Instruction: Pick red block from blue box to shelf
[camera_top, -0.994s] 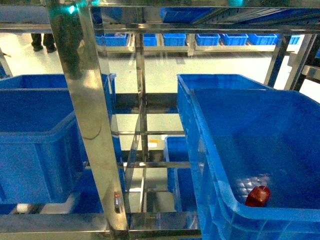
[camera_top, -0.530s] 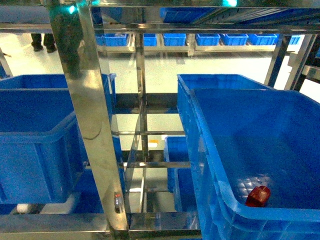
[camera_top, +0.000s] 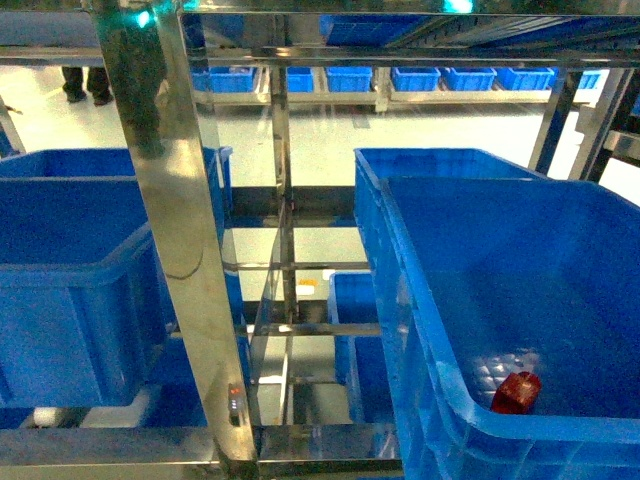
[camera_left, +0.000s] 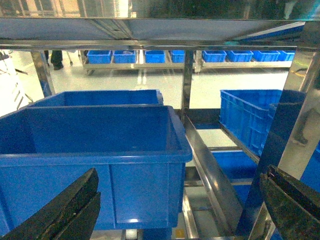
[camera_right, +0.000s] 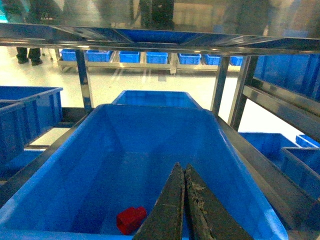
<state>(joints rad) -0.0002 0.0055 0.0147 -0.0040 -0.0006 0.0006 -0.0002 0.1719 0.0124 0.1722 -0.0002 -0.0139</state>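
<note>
Right fingers (camera_right: 184, 210) are pressing together, clenched on nothing, hanging above the near end of the blue box (camera_right: 75, 165). The red block (camera_right: 131, 219) is lying on the box floor just left of and below those fingertips, apart from them; in the head view it (camera_top: 516, 391) is sitting near the box's front wall (camera_top: 440, 330). Left fingers (camera_left: 65, 210) are spread wide, released, with a second blue crate (camera_left: 90, 160) straight ahead of them and a shelf post (camera_left: 295, 125) beside the right-hand finger. The shelf's (camera_top: 190, 250) steel posts and cross rails are standing between the two crates; an upper tier (camera_right: 150, 37) is running overhead of both grippers. More blue bins (camera_top: 350, 78) are lining the far racks. Compared with the frame half a second back, nothing is shifting in the head view: block and crates are keeping the same places.
</note>
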